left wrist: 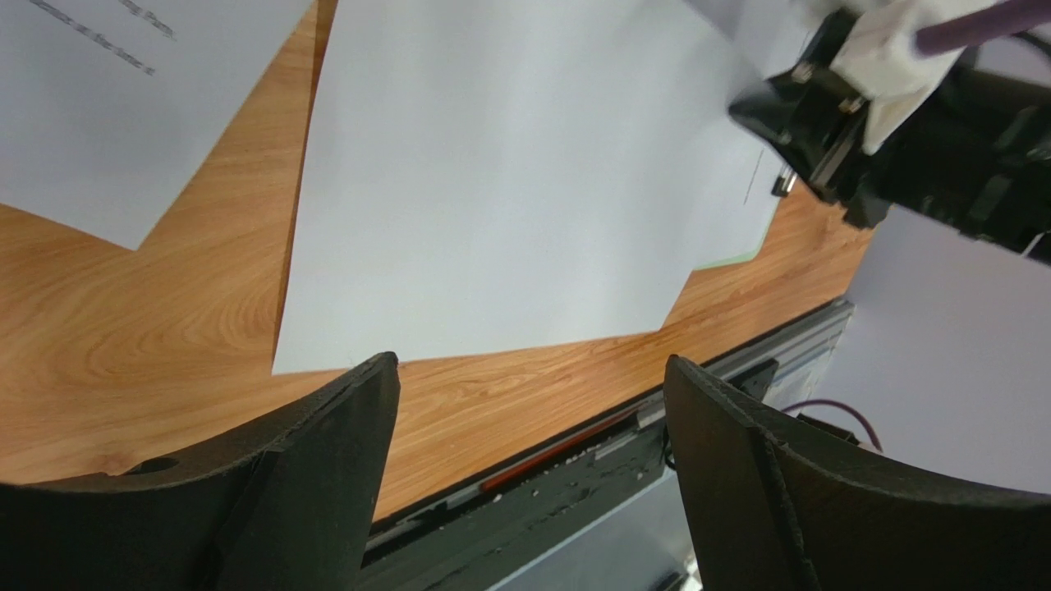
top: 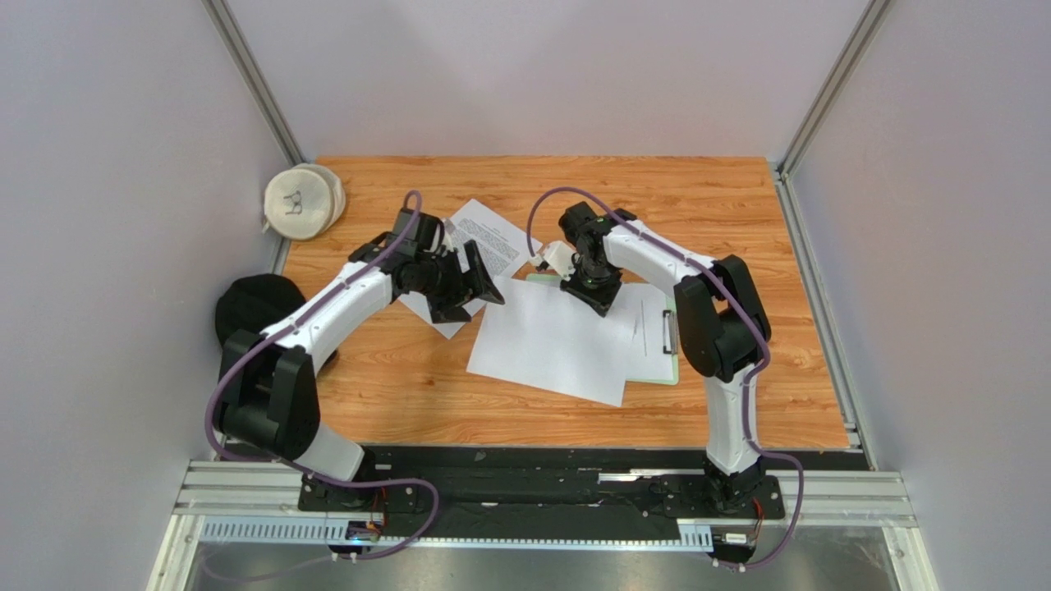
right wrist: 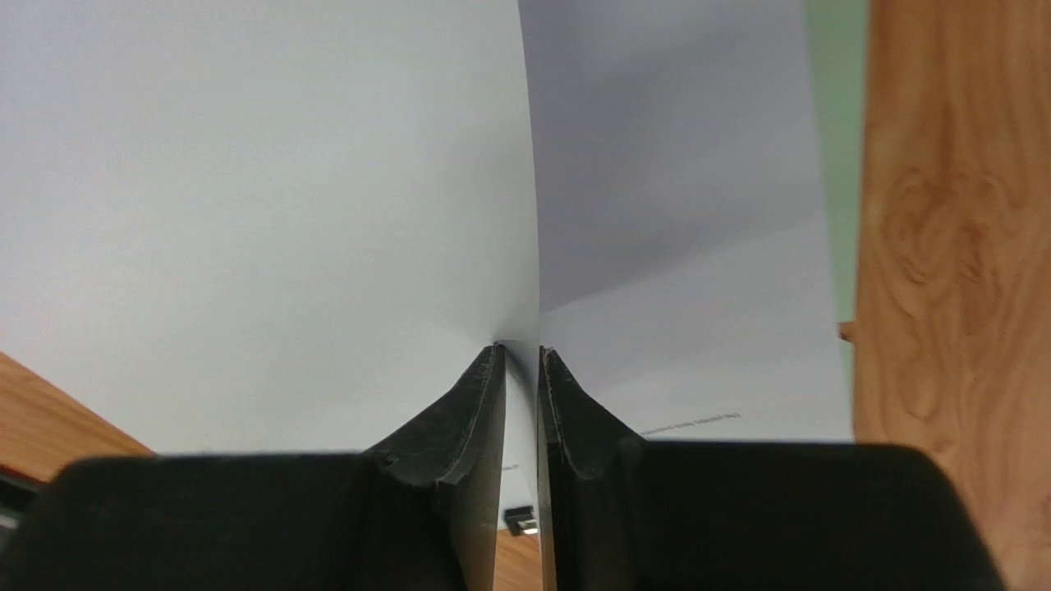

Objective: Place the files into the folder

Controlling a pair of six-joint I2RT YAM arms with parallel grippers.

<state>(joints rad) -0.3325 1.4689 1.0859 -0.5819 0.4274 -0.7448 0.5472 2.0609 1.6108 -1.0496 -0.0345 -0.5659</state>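
far left of the table (top: 370, 406): a white round bundle (top: 302, 200) and a black rounded object (top: 253, 308), both well apart from the work.

left gripper (left wrist: 531, 366): fingers spread wide and holding nothing. it hovers over loose paper beside the left edge of the big sheet. a printed sheet (top: 487, 234) lies loose partly under it, off the folder.

centre: white sheet (top: 555, 342), blank side up and skewed. its right part lies over the folder (right wrist: 833, 123), its left part overhangs onto wood.

right gripper (right wrist: 521, 360): fingers closed on the far edge of that sheet. the paper bows up on either side of the pinch.

folder: pale green, flat, right of centre, mostly covered by paper. the clip (top: 670, 333) sits at its right short edge.

risks, as judged:
- the one-point pinch on a thin edge could crease or tear the sheet under a hard or sideways pull.
- the sheet is askew, so it may settle crooked with a corner hanging off.
- nothing pins the folder, so dragging paper across it could slide it along.
- the grippers are near each other and the left one could foul the right.
- the left arm could sweep the loose printed sheet further off.
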